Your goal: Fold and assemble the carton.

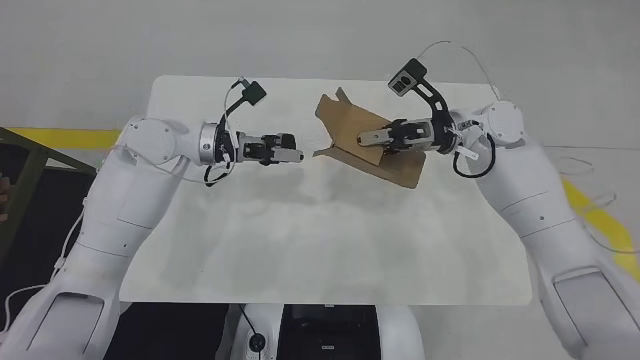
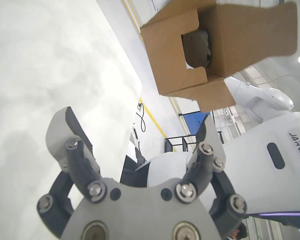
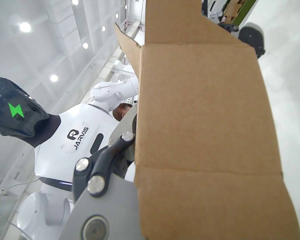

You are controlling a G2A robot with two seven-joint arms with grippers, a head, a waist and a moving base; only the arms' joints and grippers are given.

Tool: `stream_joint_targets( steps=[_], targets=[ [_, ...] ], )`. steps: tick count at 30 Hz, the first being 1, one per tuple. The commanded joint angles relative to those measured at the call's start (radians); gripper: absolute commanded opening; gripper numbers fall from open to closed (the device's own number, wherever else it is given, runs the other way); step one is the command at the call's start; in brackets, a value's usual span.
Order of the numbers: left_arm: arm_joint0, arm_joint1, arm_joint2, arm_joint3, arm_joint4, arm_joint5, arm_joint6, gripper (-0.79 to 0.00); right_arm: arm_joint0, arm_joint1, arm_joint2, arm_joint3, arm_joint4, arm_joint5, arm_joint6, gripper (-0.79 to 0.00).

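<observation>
The left tool (image 2: 137, 118) is gaping wide, empty, near the carton (image 2: 225, 46) that the right tool (image 1: 368, 138) is gripping.

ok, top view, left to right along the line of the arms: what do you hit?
left claw, open and short of the cardboard → carton. The right claw grips the carton and overlaps it, so it gets no slot of its own.

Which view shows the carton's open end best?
The left wrist view: it looks into the carton with flaps spread. The top view shows it small, at the right gripper; the right wrist view, one flat side close up.
</observation>
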Motion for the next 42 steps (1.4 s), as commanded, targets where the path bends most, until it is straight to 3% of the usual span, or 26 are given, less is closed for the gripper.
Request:
stream_joint_targets(
  steps=[1, 9, 25, 42],
  targets=[
    [0.005, 0.002, 0.000, -0.010, 0.008, 0.006, 0.001, 0.000, -0.002, -0.001, 0.006, 0.013, -0.010, -0.008, -0.008, -0.785],
    [-0.011, -0.001, 0.037, -0.031, 0.034, 0.018, -0.001, 0.000, 0.008, -0.012, 0.002, 0.035, -0.046, -0.030, -0.030, -0.785],
    [-0.047, -0.005, 0.058, 0.071, 0.008, 0.006, 0.020, 0.000, 0.051, -0.055, -0.066, 0.067, -0.066, -0.013, -0.013, -0.785],
    [-0.058, -0.007, 0.088, 0.072, 0.018, 0.014, 0.025, 0.000, 0.042, -0.072, -0.093, -0.001, -0.085, 0.017, 0.016, -0.785]
  ],
)
